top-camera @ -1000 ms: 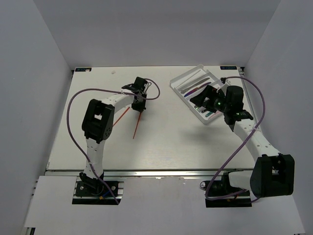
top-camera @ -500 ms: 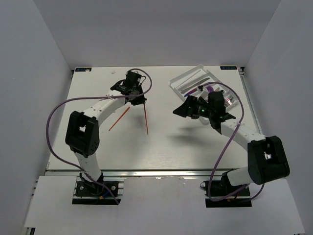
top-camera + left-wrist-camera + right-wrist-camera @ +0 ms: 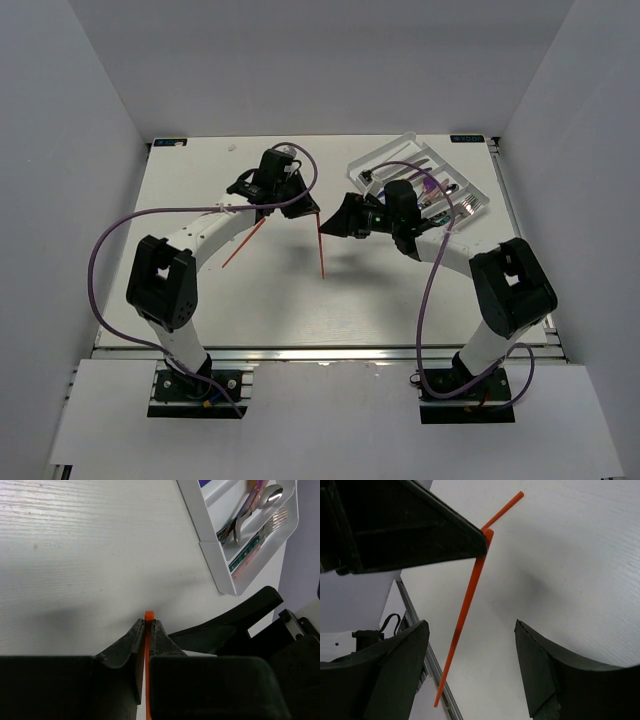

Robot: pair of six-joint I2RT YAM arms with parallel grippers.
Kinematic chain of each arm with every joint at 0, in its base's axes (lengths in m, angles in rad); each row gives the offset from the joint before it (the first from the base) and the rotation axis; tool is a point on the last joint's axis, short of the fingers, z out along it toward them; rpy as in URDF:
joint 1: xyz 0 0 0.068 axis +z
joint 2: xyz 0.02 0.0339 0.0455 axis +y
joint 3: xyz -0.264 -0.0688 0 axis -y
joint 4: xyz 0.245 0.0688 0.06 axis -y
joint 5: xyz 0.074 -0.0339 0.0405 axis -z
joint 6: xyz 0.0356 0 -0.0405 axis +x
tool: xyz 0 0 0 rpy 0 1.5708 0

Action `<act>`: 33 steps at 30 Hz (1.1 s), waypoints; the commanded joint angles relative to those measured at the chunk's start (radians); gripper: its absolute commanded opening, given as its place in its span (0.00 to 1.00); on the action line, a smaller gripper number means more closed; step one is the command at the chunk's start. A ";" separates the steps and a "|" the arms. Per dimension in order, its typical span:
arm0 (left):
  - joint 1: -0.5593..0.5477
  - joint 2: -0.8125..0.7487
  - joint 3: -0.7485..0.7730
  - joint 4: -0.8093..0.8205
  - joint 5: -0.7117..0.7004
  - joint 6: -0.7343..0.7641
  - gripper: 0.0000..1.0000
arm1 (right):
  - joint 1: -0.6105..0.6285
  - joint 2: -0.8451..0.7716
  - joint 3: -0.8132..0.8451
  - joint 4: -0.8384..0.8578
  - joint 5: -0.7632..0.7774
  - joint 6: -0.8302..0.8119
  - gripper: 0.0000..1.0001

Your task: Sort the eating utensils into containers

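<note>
Top external | left gripper (image 3: 311, 210) clamped on orange stick (image 3: 321, 248) (hanging down) | right gripper (image 3: 337, 218) fingers apart

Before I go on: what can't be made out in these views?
- Top view: the right arm covers part of the tray, so its utensil count is hidden.
- Left wrist view: the left end effector hides most of the held red-orange utensil; type unclear.
- Top view: the second red-orange utensil is too thin to identify.
</note>
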 commanded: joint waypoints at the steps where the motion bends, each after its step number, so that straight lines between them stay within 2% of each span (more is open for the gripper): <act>1: -0.001 -0.076 -0.004 0.048 0.042 -0.021 0.00 | 0.015 0.030 0.068 0.085 -0.019 0.043 0.73; 8: 0.000 -0.086 -0.005 0.076 0.065 -0.034 0.00 | 0.022 0.130 0.122 0.157 -0.029 0.125 0.55; 11: -0.001 -0.086 0.001 0.087 0.066 -0.034 0.00 | 0.022 0.162 0.137 0.178 -0.041 0.155 0.24; 12: 0.000 -0.086 0.013 0.082 0.066 -0.023 0.04 | 0.022 0.168 0.143 0.201 -0.048 0.166 0.00; 14: 0.000 -0.075 0.047 0.003 0.011 0.000 0.63 | 0.007 0.183 0.153 0.203 -0.039 0.192 0.00; 15: 0.002 -0.073 0.073 -0.037 -0.079 0.032 0.98 | -0.004 0.185 0.157 0.201 -0.003 0.204 0.00; 19: 0.013 -0.104 0.226 -0.264 -0.386 0.112 0.98 | -0.092 0.231 0.226 0.023 0.175 0.293 0.00; 21: 0.029 -0.150 0.251 -0.310 -0.489 0.159 0.98 | -0.154 0.260 0.283 -0.054 0.296 0.353 0.00; 22: 0.035 -0.165 0.256 -0.350 -0.571 0.172 0.98 | -0.169 0.298 0.362 -0.090 0.339 0.366 0.00; 25: 0.062 -0.224 0.214 -0.366 -0.627 0.230 0.98 | -0.224 0.407 0.519 -0.258 0.517 0.401 0.00; 26: 0.065 -0.236 0.166 -0.363 -0.629 0.244 0.98 | -0.247 0.438 0.629 -0.324 0.548 0.409 0.00; 33: 0.078 -0.302 -0.068 -0.260 -0.592 0.321 0.98 | -0.326 0.717 1.094 -0.480 0.701 0.433 0.00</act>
